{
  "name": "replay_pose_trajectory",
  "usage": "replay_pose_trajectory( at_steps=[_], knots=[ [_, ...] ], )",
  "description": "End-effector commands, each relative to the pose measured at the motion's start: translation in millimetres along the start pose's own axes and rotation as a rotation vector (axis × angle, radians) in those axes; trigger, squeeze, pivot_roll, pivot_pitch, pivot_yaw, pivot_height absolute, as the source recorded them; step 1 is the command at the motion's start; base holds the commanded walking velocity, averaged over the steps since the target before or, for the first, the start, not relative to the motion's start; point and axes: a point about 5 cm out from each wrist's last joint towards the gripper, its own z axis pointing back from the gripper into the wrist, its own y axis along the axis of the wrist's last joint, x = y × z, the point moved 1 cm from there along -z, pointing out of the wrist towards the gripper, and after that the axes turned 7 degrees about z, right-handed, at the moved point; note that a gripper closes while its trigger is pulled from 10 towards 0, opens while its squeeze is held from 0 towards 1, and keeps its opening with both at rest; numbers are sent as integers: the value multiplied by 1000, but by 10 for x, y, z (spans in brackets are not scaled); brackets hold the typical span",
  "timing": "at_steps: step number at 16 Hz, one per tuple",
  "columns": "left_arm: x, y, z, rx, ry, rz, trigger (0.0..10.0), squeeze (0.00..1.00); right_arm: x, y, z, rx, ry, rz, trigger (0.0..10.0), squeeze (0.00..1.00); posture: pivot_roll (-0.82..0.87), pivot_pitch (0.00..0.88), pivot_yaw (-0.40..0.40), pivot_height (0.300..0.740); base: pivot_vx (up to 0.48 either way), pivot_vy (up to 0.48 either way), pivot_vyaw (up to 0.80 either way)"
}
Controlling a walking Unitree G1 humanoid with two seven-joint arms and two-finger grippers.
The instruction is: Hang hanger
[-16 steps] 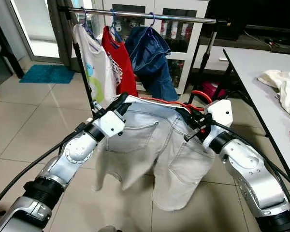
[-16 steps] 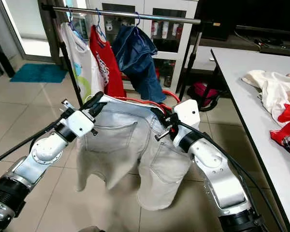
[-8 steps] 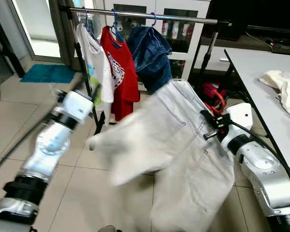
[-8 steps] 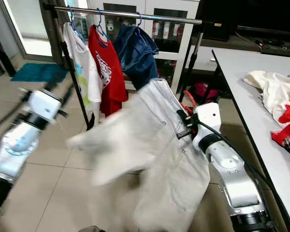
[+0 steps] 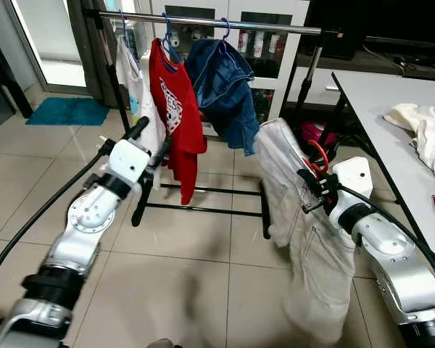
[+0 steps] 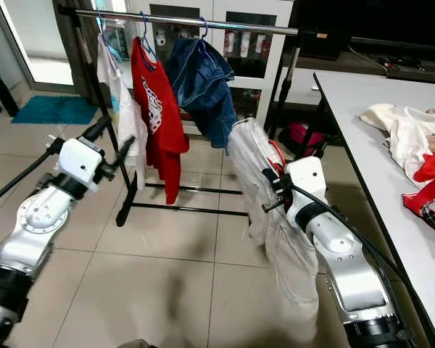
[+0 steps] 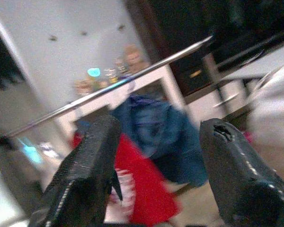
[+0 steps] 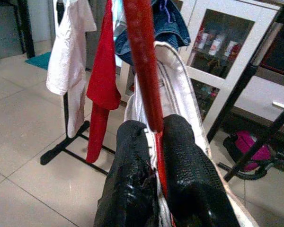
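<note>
The robot's right gripper (image 6: 274,190) clamps a red hanger (image 6: 276,156) draped with pale jeans (image 6: 275,239) at 5 o'clock of the clothes rail (image 6: 196,21), where 3 garments hang, while the left gripper (image 6: 110,142) spreads empty at 7 o'clock.

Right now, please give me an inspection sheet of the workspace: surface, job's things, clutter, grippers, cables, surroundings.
Surface: tiled floor; white table to the right.
Job's things: pale jeans on a red hanger, hanging from the right gripper; rail carries a white shirt, a red shirt and blue jeans.
Clutter: clothes on the table.
Grippers: right gripper shut on the hanger; left gripper open, near the red shirt.
Cables: black cable along the left arm.
Surroundings: glass cabinet, teal mat.
</note>
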Motion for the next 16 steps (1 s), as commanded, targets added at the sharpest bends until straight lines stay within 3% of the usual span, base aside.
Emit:
replay_pose_trajectory(
  at_steps=[1, 3, 7, 8, 10, 11, 13, 14, 15, 16],
  knots=[
    [31, 62, -45, 21, -32, 52, 10000, 1000, 26, 169, -47, 70, 4, 32, 10000, 0, -108, 0, -36, 740, 0, 0, 0],
    [68, 112, -107, 38, -75, 122, 10000, 1000, -31, 286, -98, 122, 56, 39, 10000, 0, -109, 0, -32, 740, 0, 0, 0],
    [126, 154, -167, 20, -217, 156, 10000, 1000, -184, 415, -125, 172, 181, 89, 10000, 0, -107, 0, -30, 740, 0, 0, 0],
    [222, 173, -136, -6, -382, 209, 10000, 1000, -264, 498, -112, 209, 255, 98, 10000, 0, -105, 0, -29, 740, 0, 0, 0],
    [266, 193, -105, -15, -476, 203, 10000, 1000, -292, 546, -95, 232, 293, 102, 10000, 0, -104, 0, -29, 740, 0, 0, 0],
    [197, 218, -117, -10, -501, 156, 10000, 945, -337, 603, -22, 276, 376, 119, 10000, 0, -104, 0, -26, 740, 0, 0, 0],
    [67, 291, -153, -8, -572, 96, 10000, 400, -394, 617, 97, 307, 503, 183, 10000, 0, -103, 0, -26, 740, 0, 0, 0],
    [81, 308, -127, -33, -668, 119, 10000, 4, -403, 619, 123, 314, 541, 204, 10000, 0, -103, 0, -23, 740, 0, 0, 0],
    [92, 309, -110, -51, -720, 122, 10000, 0, -406, 632, 136, 322, 560, 209, 10000, 0, -103, 0, -23, 740, 0, 0, 0],
    [121, 295, -56, -101, -845, 152, 10000, 0, -416, 675, 170, 345, 605, 227, 10000, 0, -103, 0, -23, 740, 0, 0, 0]
  ],
)
